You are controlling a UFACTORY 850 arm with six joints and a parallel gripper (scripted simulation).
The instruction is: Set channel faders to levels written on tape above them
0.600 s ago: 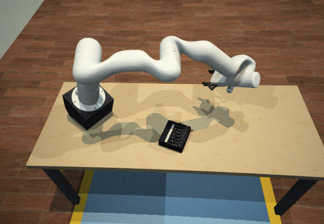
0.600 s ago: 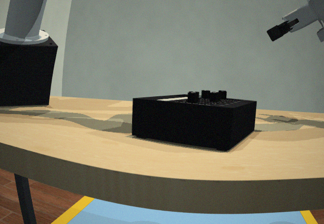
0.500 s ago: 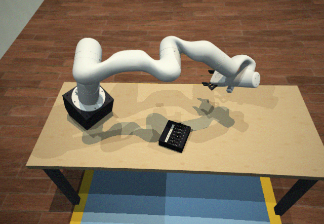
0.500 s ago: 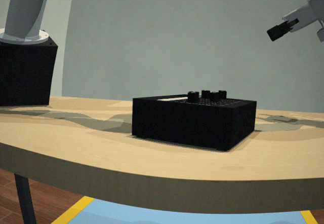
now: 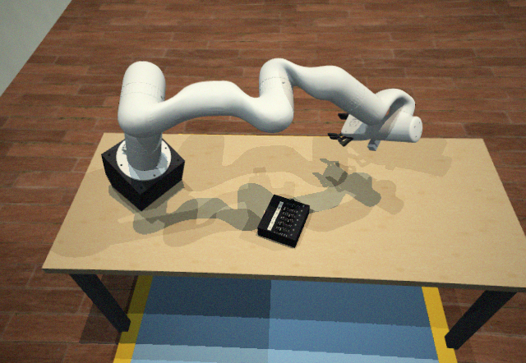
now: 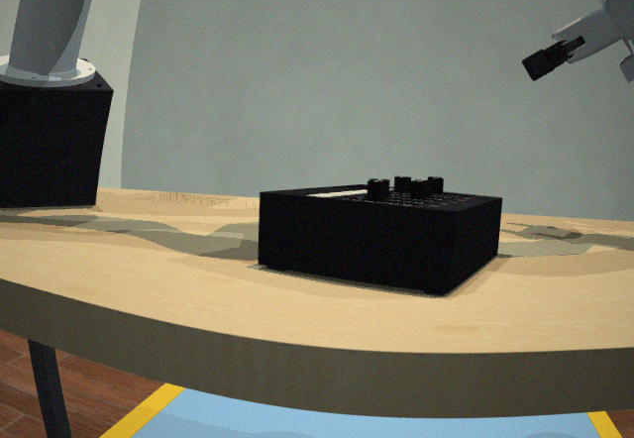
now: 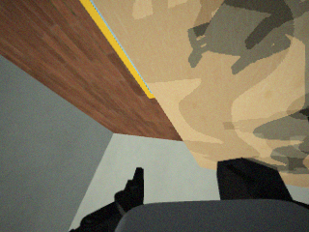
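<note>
While the lighting desk (image 5: 283, 220) sits near the middle of the bench (image 5: 416, 240), the end effector (image 5: 343, 127) hangs in the air well apart from it, up near the bench's far edge and to the right of the desk in the top view. Its fingers are spread wide and released, with nothing between them; one dark fingertip (image 6: 544, 61) shows in the exterior view, pointing down and left from the upper right corner of that view. From the wrist view, two dark fingers frame a stretch of grey wall, wood-plank floor and the shadowed bench surface, and the desk does not appear there.

On the desk's black top, a pale tape strip (image 5: 274, 214) runs along one side, with rows of fader slots beside it. Several small black fader knobs (image 6: 377, 187) stand up from the top in the exterior view; their levels and the writing on the tape are too small to read. At the bench's left end, the white arm (image 5: 220, 100) rises from a black base block (image 5: 122, 181) and bends across to the right. Below the bench's near edge lies a blue floor mat (image 5: 271, 320) with yellow borders.
</note>
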